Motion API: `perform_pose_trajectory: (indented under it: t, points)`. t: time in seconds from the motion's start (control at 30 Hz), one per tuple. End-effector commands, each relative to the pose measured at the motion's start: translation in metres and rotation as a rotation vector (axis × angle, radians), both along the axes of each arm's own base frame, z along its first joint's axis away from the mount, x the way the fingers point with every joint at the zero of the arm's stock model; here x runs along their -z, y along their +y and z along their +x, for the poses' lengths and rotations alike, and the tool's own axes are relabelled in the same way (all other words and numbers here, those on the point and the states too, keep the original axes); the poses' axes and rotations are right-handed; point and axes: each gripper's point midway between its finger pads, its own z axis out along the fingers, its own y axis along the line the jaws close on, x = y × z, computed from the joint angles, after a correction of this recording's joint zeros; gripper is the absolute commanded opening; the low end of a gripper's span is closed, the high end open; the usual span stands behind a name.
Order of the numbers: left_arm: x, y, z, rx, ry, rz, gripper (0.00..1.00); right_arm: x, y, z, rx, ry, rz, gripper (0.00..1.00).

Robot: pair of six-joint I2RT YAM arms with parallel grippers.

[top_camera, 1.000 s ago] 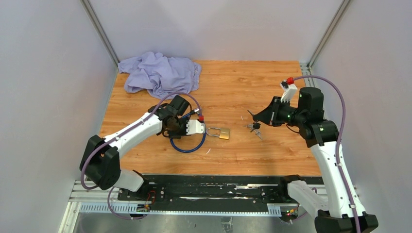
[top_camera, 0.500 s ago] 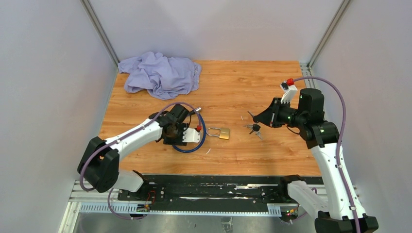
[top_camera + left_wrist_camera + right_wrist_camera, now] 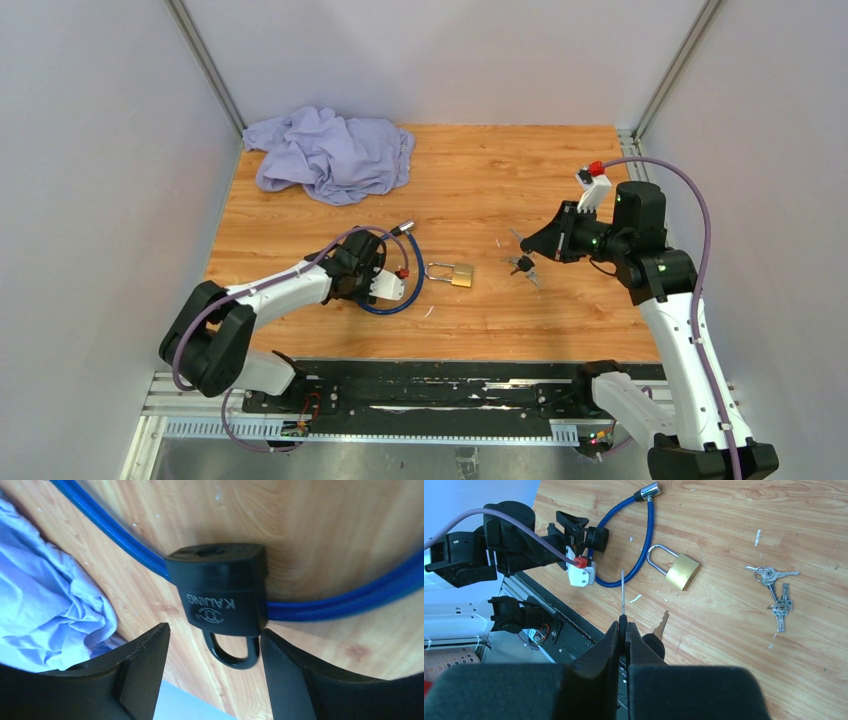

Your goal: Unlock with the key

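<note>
The left gripper is low over the near-left part of the wooden table, its jaws spread apart. In the left wrist view a finger stands on each side of the shackle end of a black padlock, and neither finger visibly touches it. This padlock lies flat and rests on a blue cable lock, which curls in a loop.

Just to the right of the loop a brass padlock lies flat, its shackle pointing left toward the cable. Farther right, a bunch of keys lies on the wood.

The right gripper hangs above the table near that bunch, its fingers pressed together on a thin key seen edge-on. A dark-headed key hangs beside the fingertips.

At the far-left corner, well apart from the locks, sits a crumpled lavender cloth.
</note>
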Motion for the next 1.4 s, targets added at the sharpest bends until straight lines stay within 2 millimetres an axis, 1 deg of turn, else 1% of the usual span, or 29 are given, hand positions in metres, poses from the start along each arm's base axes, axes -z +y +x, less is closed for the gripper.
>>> perform_pose_trajectory:
  t: [0.0,0.07,0.23,0.37,0.47,0.6,0.67,0.77,0.87,0.93,1.0,1.13,1.27,1.37]
  points:
    - [0.000,-0.001,0.021,0.015,-0.113,0.015,0.71,-0.006,0.004,-0.004,-0.025,-0.015,0.006,0.01]
    - [0.004,0.002,0.022,0.023,-0.124,0.038,0.70,-0.006,0.004,-0.004,-0.024,-0.016,0.004,0.01]
    - [0.014,0.007,0.016,0.037,-0.113,0.064,0.69,-0.007,0.005,-0.003,-0.027,-0.018,0.007,0.01]
    - [0.015,0.008,0.018,0.029,-0.118,0.066,0.66,-0.007,0.005,-0.004,-0.027,-0.022,0.008,0.01]
    - [0.008,0.004,0.020,0.015,-0.110,0.044,0.59,-0.008,0.004,-0.004,-0.023,-0.024,0.008,0.01]
    - [-0.008,-0.007,0.019,0.000,-0.082,-0.022,0.44,-0.009,0.004,-0.004,-0.025,-0.029,0.009,0.01]
    - [-0.013,-0.011,0.015,0.003,-0.054,-0.048,0.36,-0.009,0.004,-0.005,-0.025,-0.026,0.010,0.01]
    - [-0.016,-0.014,0.005,0.013,-0.006,-0.073,0.28,-0.008,0.005,-0.005,-0.027,-0.027,0.011,0.01]
    - [-0.014,-0.014,-0.004,0.014,0.046,-0.073,0.22,-0.007,0.005,-0.005,-0.028,-0.025,0.011,0.01]
    - [-0.013,-0.011,-0.007,0.005,0.066,-0.057,0.20,-0.007,0.005,-0.006,-0.029,-0.026,0.011,0.01]
    - [-0.017,-0.008,-0.006,-0.009,0.063,-0.035,0.20,-0.007,0.005,-0.006,-0.032,-0.024,0.012,0.01]
    - [-0.031,-0.006,-0.002,-0.020,0.021,-0.016,0.20,-0.006,0.005,-0.007,-0.034,-0.025,0.012,0.01]
    - [-0.044,-0.014,-0.001,0.001,-0.021,-0.022,0.20,-0.006,0.006,-0.007,-0.037,-0.027,0.017,0.00]
    - [-0.044,-0.021,-0.004,0.017,-0.024,-0.023,0.21,-0.006,0.006,-0.008,-0.041,-0.026,0.021,0.01]
